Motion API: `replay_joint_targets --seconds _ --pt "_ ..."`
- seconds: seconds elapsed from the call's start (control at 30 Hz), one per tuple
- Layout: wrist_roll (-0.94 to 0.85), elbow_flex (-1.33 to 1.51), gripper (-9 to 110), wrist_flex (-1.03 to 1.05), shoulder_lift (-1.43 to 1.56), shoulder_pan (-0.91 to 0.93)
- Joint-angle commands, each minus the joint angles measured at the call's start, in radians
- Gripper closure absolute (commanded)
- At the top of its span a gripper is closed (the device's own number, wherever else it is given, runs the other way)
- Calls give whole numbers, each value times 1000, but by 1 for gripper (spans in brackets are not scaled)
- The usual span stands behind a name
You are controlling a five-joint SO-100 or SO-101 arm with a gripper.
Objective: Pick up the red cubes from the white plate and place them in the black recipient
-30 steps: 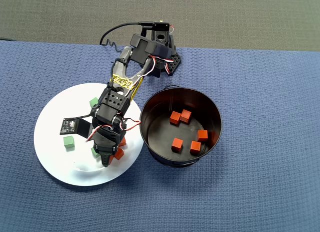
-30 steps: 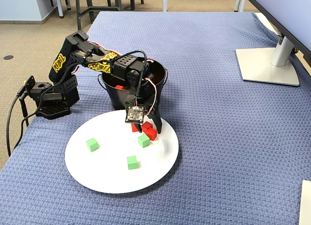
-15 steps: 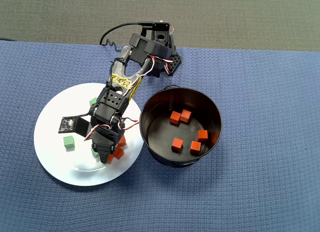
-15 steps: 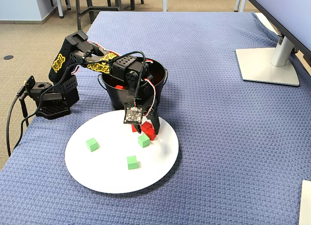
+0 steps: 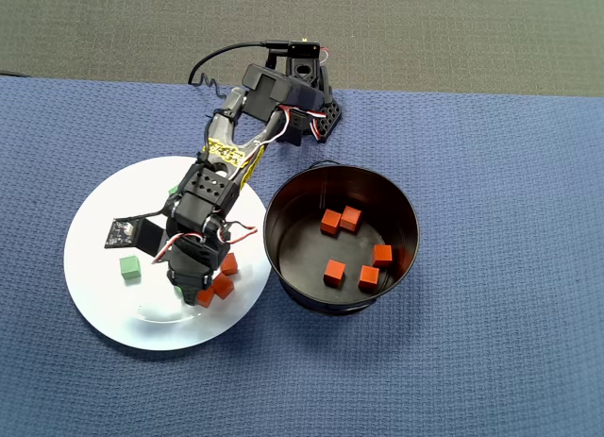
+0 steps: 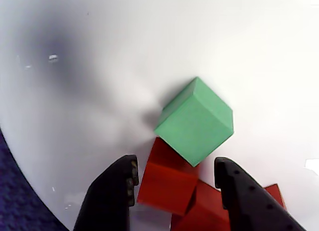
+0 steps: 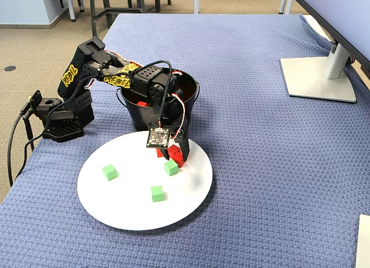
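Red cubes: three small matte ones (image 6: 167, 183) are clustering on the round white plate (image 5: 94, 267), one sitting between the open hand's (image 6: 174, 178) fingers, touching a green cube (image 6: 197, 121). Five are lying inside the black metal pot (image 5: 283, 220).

I count five red cubes (image 5: 333, 271) in the black pot (image 5: 283, 253), three on the white plate (image 5: 94, 239), plus three green cubes (image 7: 109, 172).
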Motion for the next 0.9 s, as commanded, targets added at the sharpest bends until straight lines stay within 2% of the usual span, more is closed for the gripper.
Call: replay_joint_targets --seconds 0.0,0.33,0.4,0.47,0.57,0.7,0.87 --pt "11 -67 94 -15 6 21" --pt "12 -71 100 -18 -6 26" --pt "9 -69 97 -18 -9 23" --pt "2 -69 85 -15 -12 20" --pt "5 -67 76 -14 -11 20" --pt "2 -66 75 -11 -9 17" --pt "-3 -57 79 -11 -9 5"
